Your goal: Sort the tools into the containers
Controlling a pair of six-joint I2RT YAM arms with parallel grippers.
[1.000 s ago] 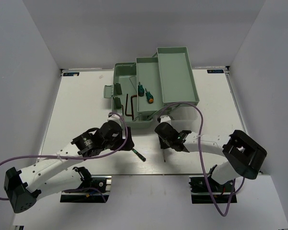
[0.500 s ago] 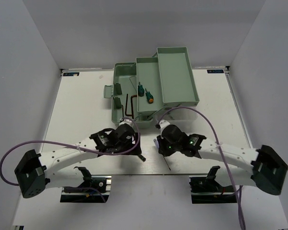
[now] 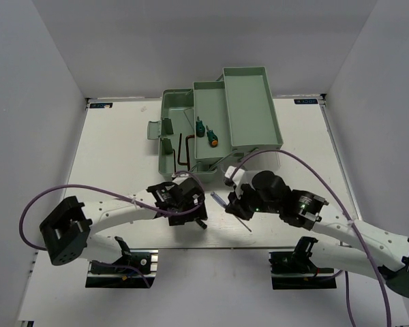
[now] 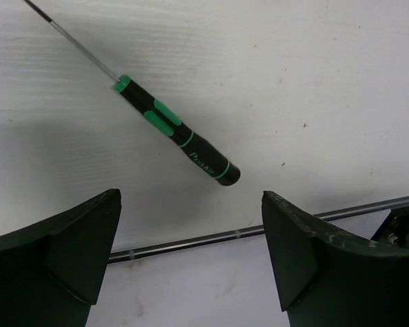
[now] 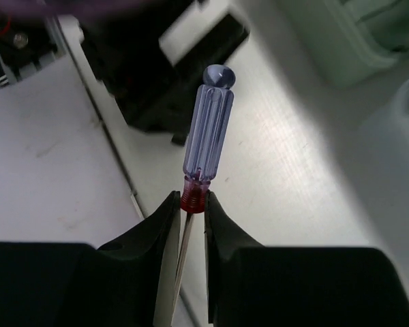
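Note:
The pale green toolbox point(image 3: 245, 109) stands open at the back, its fold-out tray point(image 3: 208, 102) holding two stubby green-handled screwdrivers point(image 3: 212, 138). Dark hex keys point(image 3: 183, 151) lie in its lower compartment. My right gripper point(image 5: 193, 204) is shut on the red collar of the blue/purple-handled screwdriver point(image 5: 208, 133) and holds it above the table; it also shows in the top view point(image 3: 219, 199). My left gripper point(image 4: 191, 262) is open, just short of the butt end of the thin green-and-black screwdriver point(image 4: 177, 133), which lies on the table point(image 3: 200, 223).
The table's front edge with a dark rail point(image 4: 259, 231) runs just under my left gripper. The two grippers point(image 3: 193, 208) point(image 3: 233, 204) are close together in front of the toolbox. The toolbox's small side flap point(image 3: 159, 129) sticks out to the left.
My right gripper has lifted the blue-handled screwdriver off the table and swung it round. My left arm has reached rightward over the thin green screwdriver.

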